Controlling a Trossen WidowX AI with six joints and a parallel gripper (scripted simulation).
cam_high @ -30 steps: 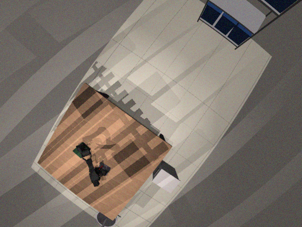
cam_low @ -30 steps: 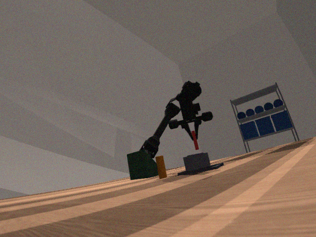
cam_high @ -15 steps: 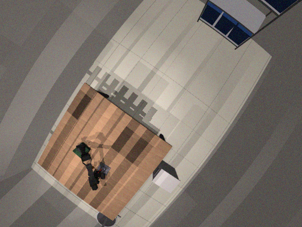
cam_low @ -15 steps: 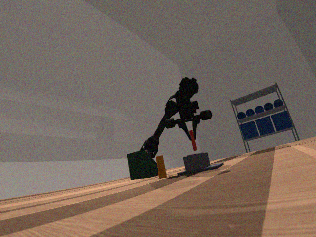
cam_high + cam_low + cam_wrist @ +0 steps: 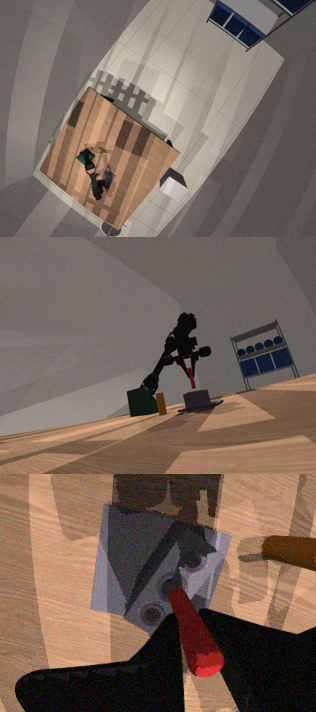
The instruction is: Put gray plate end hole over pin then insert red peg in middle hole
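The top view looks steeply down from far above the gripper [image 5: 104,180] [image 5: 191,377] [image 5: 190,619], rolled askew. The exterior view sits low and nearer, beside the gripper, facing it across the table [image 5: 101,122] [image 5: 127,446] [image 5: 65,619], horizon tilted. The wrist view, closest, looks down past the fingers. The top and exterior views share the shelf [image 5: 228,33] [image 5: 235,349], well beyond the gripper.

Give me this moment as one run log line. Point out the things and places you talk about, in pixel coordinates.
hand [image 5: 103,180] [image 5: 191,376] [image 5: 187,618]: shut on red peg [image 5: 191,378] [image 5: 192,634] | peg: above gray block [image 5: 197,399], not inserted | orange post [image 5: 161,404] [image 5: 291,552]: upright
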